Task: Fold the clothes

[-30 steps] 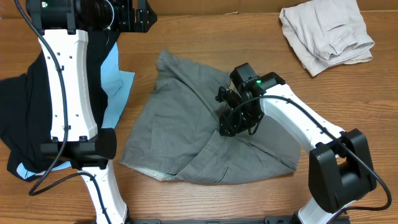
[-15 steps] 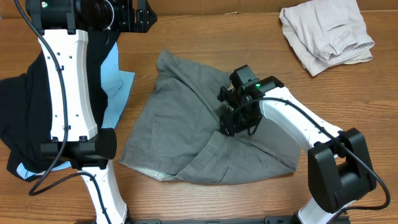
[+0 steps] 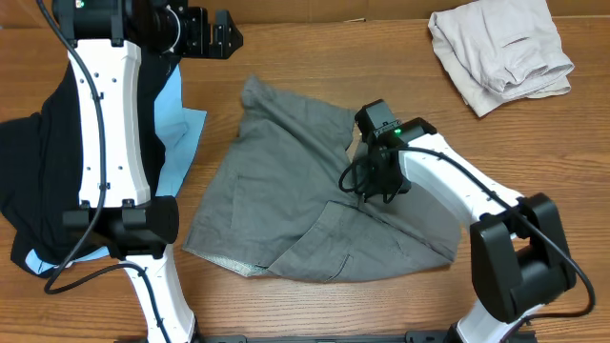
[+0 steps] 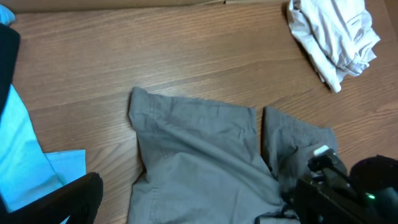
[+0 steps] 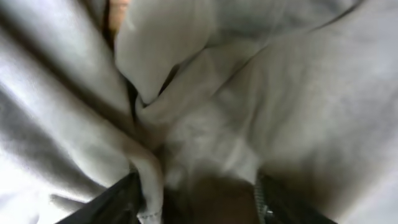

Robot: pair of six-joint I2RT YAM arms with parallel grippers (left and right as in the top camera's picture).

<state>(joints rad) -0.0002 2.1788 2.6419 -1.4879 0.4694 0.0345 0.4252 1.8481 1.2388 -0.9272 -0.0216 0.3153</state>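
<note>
Grey shorts [image 3: 276,200] lie spread and rumpled on the wooden table, and also show in the left wrist view [image 4: 199,155]. My right gripper [image 3: 374,183] is pressed down into the shorts near their middle. In the right wrist view its fingers [image 5: 196,202] stand wide apart with bunched grey fabric [image 5: 249,93] between them, not clamped. My left gripper [image 3: 221,33] is open and empty, held high over the table's back left, far from the shorts. Both dark left fingers show at the bottom of the left wrist view.
A crumpled beige garment [image 3: 500,52] lies at the back right and shows in the left wrist view [image 4: 336,37]. A black garment [image 3: 38,191] and a light blue cloth [image 3: 176,124] lie at the left. Bare wood [image 3: 315,48] lies behind the shorts.
My right gripper has shifted a little to the right and back on the shorts and turned at the wrist. The left arm has moved only slightly.
</note>
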